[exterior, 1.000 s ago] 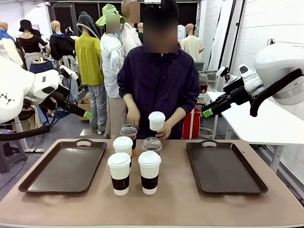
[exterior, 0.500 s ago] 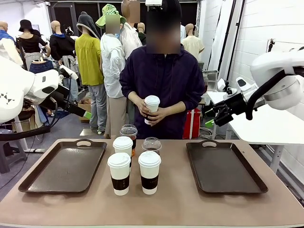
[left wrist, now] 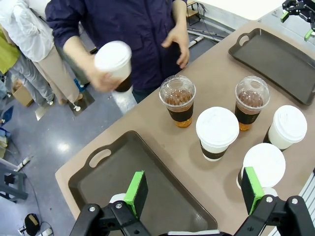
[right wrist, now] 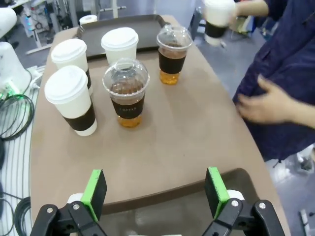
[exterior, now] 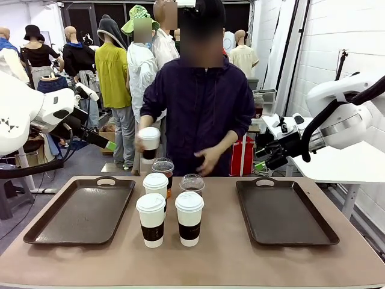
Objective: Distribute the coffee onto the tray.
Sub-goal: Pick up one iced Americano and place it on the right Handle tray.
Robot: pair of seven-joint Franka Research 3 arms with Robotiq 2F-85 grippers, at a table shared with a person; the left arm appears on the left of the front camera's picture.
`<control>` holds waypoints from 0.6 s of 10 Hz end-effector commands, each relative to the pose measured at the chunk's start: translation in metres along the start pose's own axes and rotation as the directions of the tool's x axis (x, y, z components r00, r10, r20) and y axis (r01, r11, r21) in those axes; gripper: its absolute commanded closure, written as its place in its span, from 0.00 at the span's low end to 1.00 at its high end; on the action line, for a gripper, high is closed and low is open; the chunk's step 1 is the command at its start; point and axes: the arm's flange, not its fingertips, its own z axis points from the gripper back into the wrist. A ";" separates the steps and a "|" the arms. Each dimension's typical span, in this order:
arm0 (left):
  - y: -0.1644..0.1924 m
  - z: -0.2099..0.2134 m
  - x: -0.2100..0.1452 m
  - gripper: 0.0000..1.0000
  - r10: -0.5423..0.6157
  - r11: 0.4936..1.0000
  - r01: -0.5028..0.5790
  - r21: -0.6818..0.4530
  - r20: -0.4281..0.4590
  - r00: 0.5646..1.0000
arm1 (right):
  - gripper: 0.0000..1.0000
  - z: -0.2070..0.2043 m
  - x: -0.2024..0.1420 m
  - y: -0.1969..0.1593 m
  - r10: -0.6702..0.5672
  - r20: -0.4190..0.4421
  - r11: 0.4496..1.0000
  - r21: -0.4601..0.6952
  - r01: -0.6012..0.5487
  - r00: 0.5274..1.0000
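Fingers [right wrist: 93, 192] of the right gripper [right wrist: 155, 191] and the left gripper [left wrist: 194, 189] stand spread, empty. The person's hand [left wrist: 101, 81] has swung one sleeved paper cup [left wrist: 113, 58] from chest toward the left tray's [left wrist: 162, 191] far edge; five cups [left wrist: 217, 129] wait beside it.

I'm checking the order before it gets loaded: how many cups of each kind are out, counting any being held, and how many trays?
White lidded paper cups: 4
Clear dome-lidded iced coffees: 2
Brown trays: 2
Total: 8
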 end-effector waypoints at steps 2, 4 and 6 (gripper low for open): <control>0.001 0.001 -0.001 0.00 0.003 1.000 -0.003 -0.006 -0.001 1.000 | 0.00 0.005 0.004 0.003 0.052 0.031 0.999 0.010 -0.052 0.998; 0.001 0.001 -0.001 0.00 0.003 1.000 -0.003 -0.006 -0.001 1.000 | 0.00 0.003 0.003 0.002 0.026 0.002 1.000 0.005 -0.026 1.000; 0.001 0.001 -0.001 0.00 0.003 1.000 -0.003 -0.006 -0.001 1.000 | 0.00 -0.026 -0.027 -0.023 -0.009 0.137 0.996 0.086 -0.003 0.991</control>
